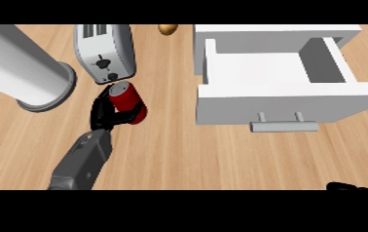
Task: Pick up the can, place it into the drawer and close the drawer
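My left hand (108,113) has its fingers curled around the red can (128,101), which stands upright on the wooden counter (179,148), just in front of the toaster (105,52). The white drawer (277,87) stands open at my right, well apart from the can. Of my right hand (345,186) only a small black part shows at the lower right corner, so I cannot tell its state.

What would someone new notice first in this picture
The red can left of centre, with the left hand curled round it, just below the toaster. Next, the white drawer pulled open at the right, nothing showing inside. A big grey cylinder stands at the far left.
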